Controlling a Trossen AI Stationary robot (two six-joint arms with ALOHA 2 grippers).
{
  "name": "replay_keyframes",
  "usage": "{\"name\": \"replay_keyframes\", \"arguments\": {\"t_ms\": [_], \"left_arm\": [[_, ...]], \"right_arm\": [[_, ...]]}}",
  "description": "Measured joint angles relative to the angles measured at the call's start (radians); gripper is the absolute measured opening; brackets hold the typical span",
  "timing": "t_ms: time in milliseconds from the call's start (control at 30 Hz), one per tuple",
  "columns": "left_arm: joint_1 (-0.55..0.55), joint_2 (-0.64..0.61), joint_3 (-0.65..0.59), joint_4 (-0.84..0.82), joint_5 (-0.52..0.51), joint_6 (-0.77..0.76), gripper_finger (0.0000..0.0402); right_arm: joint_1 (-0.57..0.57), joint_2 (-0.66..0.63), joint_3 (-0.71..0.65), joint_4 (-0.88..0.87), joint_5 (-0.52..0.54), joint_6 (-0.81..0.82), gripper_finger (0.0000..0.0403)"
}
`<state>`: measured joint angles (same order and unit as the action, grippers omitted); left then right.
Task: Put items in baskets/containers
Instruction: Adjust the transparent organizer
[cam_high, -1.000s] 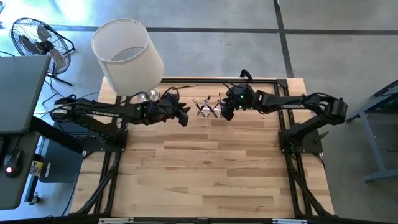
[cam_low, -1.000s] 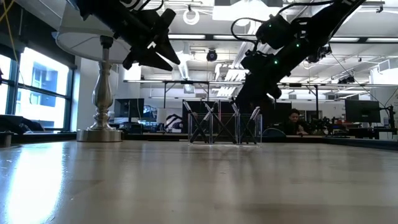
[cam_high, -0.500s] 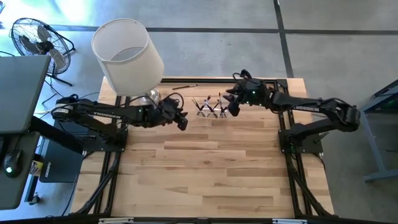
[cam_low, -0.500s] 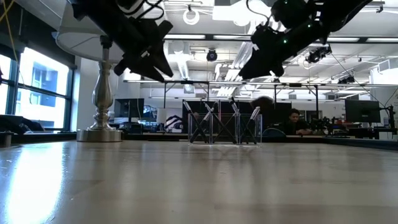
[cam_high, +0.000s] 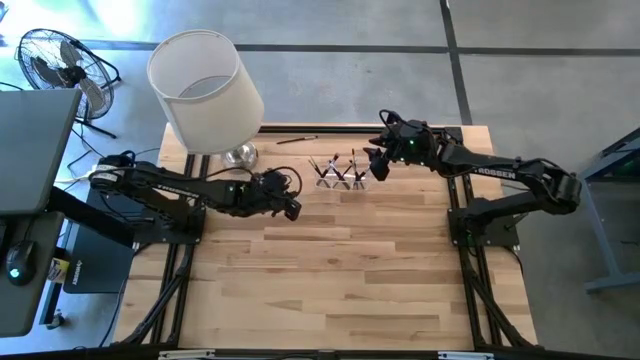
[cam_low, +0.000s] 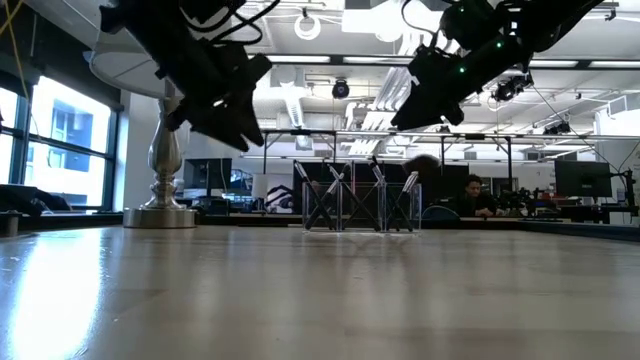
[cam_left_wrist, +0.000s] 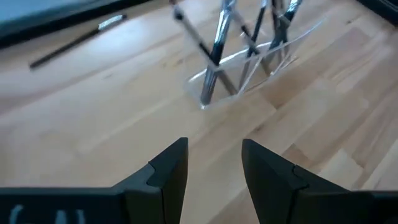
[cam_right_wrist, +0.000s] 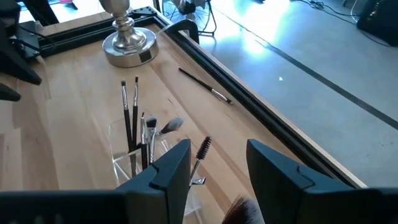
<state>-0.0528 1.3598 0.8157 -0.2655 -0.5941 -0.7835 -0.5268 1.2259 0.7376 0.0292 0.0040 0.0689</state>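
High view: slim dark-handled makeup brushes (cam_high: 338, 170) stand in a small clear plastic holder (cam_high: 340, 180) at the table's twelve o'clock. Wrist views: left gripper (cam_left_wrist: 214, 165) and right gripper (cam_right_wrist: 217, 163) both gape empty, flanking it.

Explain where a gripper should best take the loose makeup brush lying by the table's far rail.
Probably mid-handle, from straight above. The loose makeup brush lies flat and alone on the wood beside the rail, so the fingers should straddle the thin handle crosswise. The right gripper is open and farther away than the left gripper.
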Motion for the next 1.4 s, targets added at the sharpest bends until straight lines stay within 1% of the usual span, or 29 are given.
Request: {"name": "replay_keyframes", "arguments": {"t_ms": [100,200,300,367,433,533,733,833,933,1000,1033,1233,1333,1400], "left_arm": [[-0.015,0.0,-0.073,0.068,0.004,-0.087,0.0149],[-0.061,0.003,-0.185,0.202,-0.024,-0.191,0.0149],[-0.098,0.043,-0.29,0.356,-0.105,-0.268,0.0149],[-0.111,0.072,-0.343,0.429,-0.178,-0.274,0.0149],[-0.111,0.114,-0.368,0.496,-0.213,-0.268,0.0149],[-0.103,0.202,-0.375,0.501,-0.252,-0.259,0.0149],[-0.062,0.388,-0.328,0.517,-0.272,-0.211,0.0149],[-0.053,0.457,-0.285,0.518,-0.326,-0.195,0.0149],[-0.053,0.517,-0.246,0.519,-0.411,-0.148,0.0149],[-0.049,0.541,-0.231,0.518,-0.46,-0.133,0.0149],[-0.043,0.545,-0.227,0.518,-0.468,-0.133,0.0149],[0.014,0.587,-0.22,0.537,-0.474,-0.133,0.0149],[0.038,0.589,-0.223,0.578,-0.461,-0.13,0.0149],[0.047,0.59,-0.225,0.618,-0.456,-0.102,0.0149]], "right_arm": [[-0.002,0.0,0.0,0.0,-0.003,0.0,0.0151],[-0.003,0.0,0.0,0.0,-0.002,0.0,0.015],[-0.002,0.0,0.0,-0.003,-0.004,0.0,0.015],[-0.002,0.0,0.0,-0.003,-0.005,0.0,0.0151],[-0.002,0.0,0.0,-0.006,-0.005,-0.001,0.0151],[-0.002,0.001,0.0,-0.011,-0.005,-0.002,0.0149],[-0.002,0.001,0.0,-0.018,-0.005,-0.004,0.015],[-0.002,0.001,0.0,-0.026,-0.005,-0.006,0.0149],[-0.002,0.001,0.0,-0.045,-0.005,-0.005,0.0151],[-0.002,0.001,0.0,-0.061,-0.005,-0.002,0.0151],[-0.002,0.001,0.0,-0.066,-0.004,-0.002,0.015],[-0.002,0.001,0.0,-0.091,-0.005,-0.006,0.0151],[-0.002,0.001,0.0,-0.093,-0.003,-0.007,0.015],[-0.002,0.001,0.0,-0.093,-0.002,-0.007,0.0149]]}}
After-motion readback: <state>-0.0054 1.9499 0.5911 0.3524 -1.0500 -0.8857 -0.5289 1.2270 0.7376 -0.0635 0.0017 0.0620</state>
